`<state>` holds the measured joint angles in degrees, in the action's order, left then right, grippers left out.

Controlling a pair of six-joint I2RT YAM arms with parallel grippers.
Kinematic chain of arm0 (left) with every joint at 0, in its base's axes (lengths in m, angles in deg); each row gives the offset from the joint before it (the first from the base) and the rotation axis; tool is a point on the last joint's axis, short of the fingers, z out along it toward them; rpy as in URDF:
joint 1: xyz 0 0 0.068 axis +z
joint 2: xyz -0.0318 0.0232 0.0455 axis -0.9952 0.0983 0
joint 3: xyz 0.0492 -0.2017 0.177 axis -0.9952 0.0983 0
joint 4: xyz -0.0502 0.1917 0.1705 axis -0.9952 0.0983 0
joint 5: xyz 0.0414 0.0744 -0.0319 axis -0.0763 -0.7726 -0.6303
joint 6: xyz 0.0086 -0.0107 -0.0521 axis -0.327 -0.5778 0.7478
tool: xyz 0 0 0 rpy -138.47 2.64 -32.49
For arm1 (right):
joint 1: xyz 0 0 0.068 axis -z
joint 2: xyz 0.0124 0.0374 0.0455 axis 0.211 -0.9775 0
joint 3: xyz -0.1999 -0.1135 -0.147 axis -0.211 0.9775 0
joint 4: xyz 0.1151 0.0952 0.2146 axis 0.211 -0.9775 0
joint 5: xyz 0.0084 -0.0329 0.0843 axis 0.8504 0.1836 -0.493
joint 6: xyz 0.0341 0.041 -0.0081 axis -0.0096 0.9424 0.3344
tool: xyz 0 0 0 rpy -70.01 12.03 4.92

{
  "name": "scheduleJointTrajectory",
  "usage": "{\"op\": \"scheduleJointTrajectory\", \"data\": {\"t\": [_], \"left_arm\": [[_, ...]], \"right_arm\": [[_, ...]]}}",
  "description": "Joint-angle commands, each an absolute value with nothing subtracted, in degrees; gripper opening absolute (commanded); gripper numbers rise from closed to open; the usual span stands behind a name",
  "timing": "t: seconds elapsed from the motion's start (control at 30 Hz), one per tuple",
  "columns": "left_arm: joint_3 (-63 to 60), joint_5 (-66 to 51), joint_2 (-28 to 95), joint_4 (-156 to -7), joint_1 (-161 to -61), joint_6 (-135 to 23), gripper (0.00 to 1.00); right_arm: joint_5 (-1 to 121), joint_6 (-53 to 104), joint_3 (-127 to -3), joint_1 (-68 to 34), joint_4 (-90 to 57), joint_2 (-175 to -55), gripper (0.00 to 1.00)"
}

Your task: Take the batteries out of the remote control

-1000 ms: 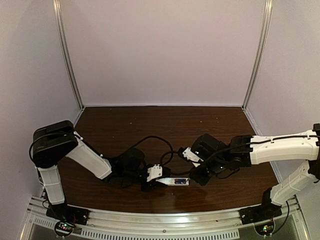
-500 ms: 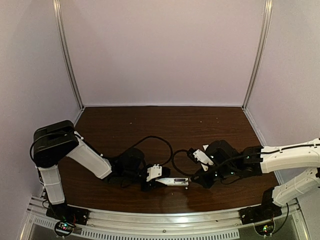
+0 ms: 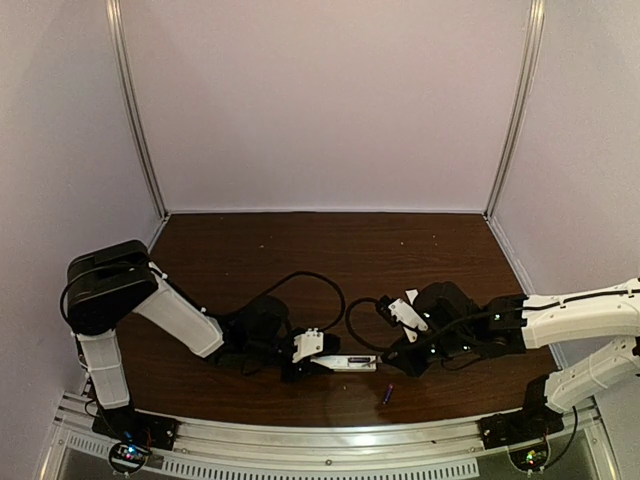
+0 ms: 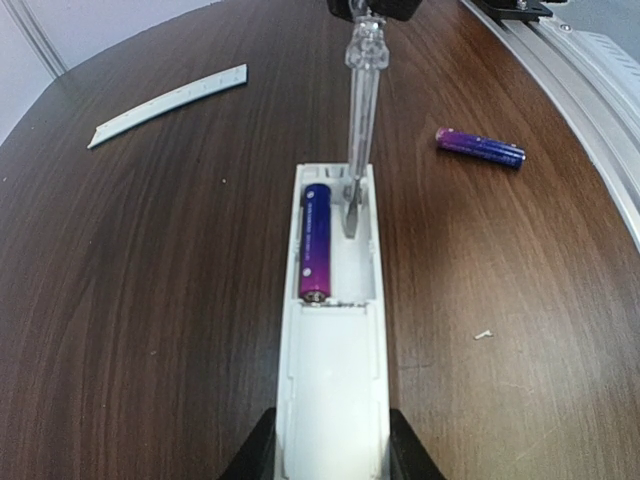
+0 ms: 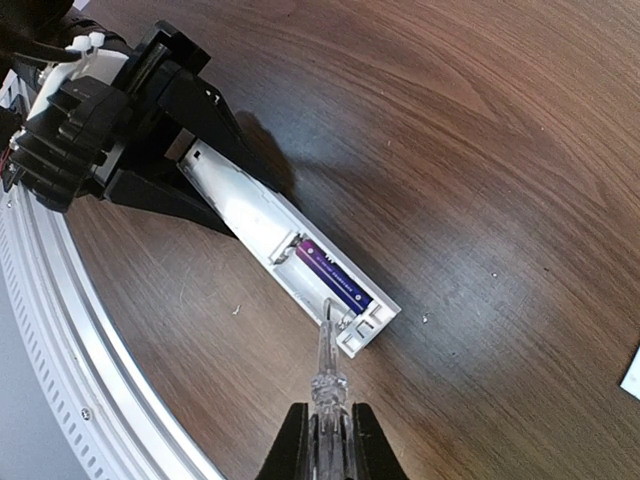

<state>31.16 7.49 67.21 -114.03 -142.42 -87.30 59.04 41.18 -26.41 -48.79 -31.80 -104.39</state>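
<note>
The white remote control [image 4: 335, 330] lies on the dark table with its recess facing up, and my left gripper [image 4: 332, 462] is shut on its near end. One purple battery [image 4: 316, 240] sits in the left slot of the recess; the right slot is empty. A second battery [image 4: 480, 147] lies loose on the table to the right, seen from above as a battery [image 3: 387, 394] near the front edge. My right gripper [image 5: 322, 440] is shut on a clear-handled screwdriver [image 5: 327, 375] whose tip rests in the empty slot of the remote control [image 5: 290, 260], beside the battery [image 5: 335, 275] still inside.
A thin white cover strip [image 4: 168, 103] lies on the table behind the remote, to its right. The metal rail [image 5: 110, 400] of the table's front edge runs close by the remote. A black cable [image 3: 318, 290] loops between the two arms.
The right arm has drawn back to the right and one battery has come out of the remote, now lying loose near the front edge. The left gripper kept its hold.
</note>
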Motion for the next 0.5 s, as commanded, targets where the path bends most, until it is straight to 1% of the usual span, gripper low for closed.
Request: {"op": "scheduleJointTrajectory", "data": {"t": [0.0,0.47], "left_arm": [[30.7,8.1,68.3,-114.7,-142.5,-87.4,0.0],[30.3,6.1,67.8,-114.7,-142.5,-85.0,0.0]], "right_arm": [[58.9,42.3,-25.4,-48.8,-34.0,-105.2,0.0],[61.0,46.3,-27.3,-48.9,-34.4,-103.1,0.0]]}}
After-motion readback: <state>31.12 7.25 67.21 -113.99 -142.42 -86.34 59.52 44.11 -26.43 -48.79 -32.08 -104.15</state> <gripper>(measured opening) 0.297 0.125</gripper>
